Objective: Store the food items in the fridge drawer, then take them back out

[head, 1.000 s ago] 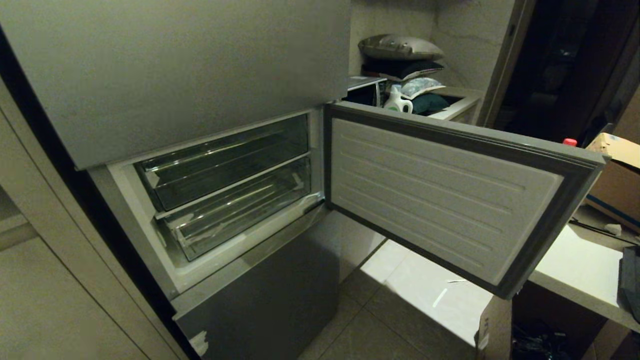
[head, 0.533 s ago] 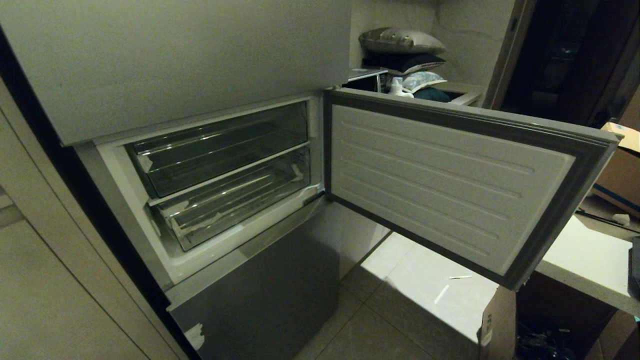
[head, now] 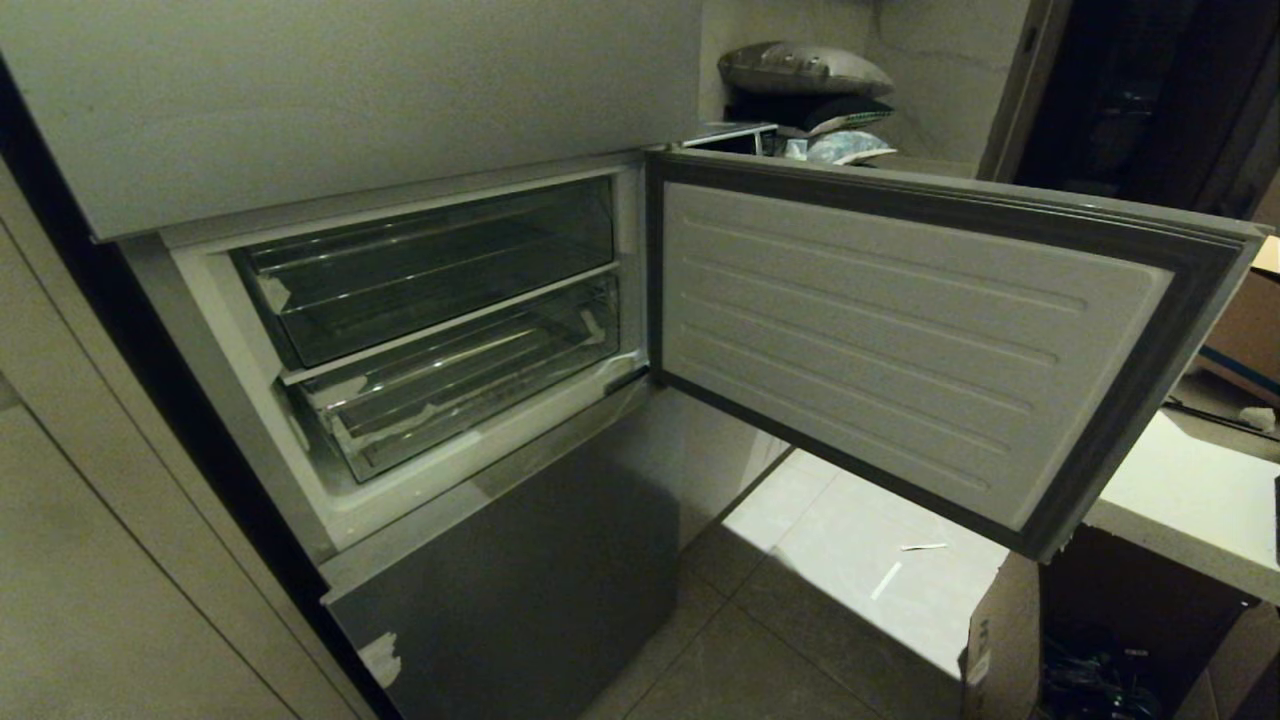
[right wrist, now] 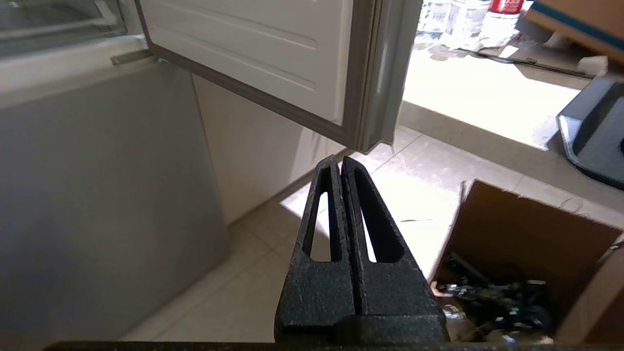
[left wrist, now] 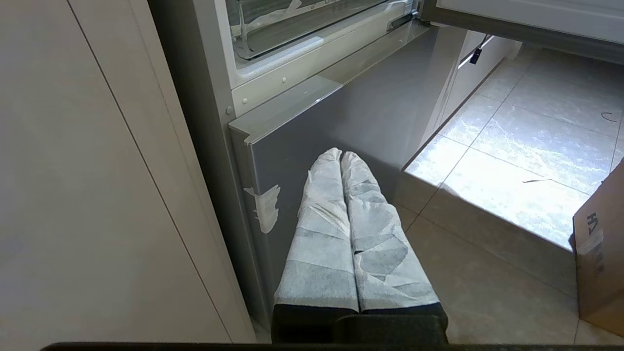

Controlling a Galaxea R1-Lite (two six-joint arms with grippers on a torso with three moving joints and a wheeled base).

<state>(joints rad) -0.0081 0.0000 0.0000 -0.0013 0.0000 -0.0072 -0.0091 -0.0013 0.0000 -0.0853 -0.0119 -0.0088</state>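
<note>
The grey steel fridge stands with its middle door (head: pixel 900 330) swung wide to the right. Inside sit two clear plastic bins, both pushed in and with nothing in them. The lower one, with a ribbed floor, is the fridge drawer (head: pixel 460 385); its front edge (left wrist: pixel 292 24) also shows in the left wrist view. No food items are in view. Neither arm shows in the head view. My left gripper (left wrist: pixel 341 155), fingers wrapped in white, is shut and holds nothing, low before the fridge's bottom panel (left wrist: pixel 341 112). My right gripper (right wrist: pixel 340 161) is shut and holds nothing, below the open door's outer corner (right wrist: pixel 370 136).
The open door juts far out over the tiled floor (head: pixel 800 560). An open cardboard box (right wrist: pixel 526 243) of dark clutter stands on the floor at the right, beside a low white ledge (head: pixel 1180 510). A pale cabinet wall (head: pixel 100 550) flanks the fridge on the left.
The whole head picture has shifted: the fridge opening and door now sit higher in it, so the camera has moved. Nothing in the scene has moved.
</note>
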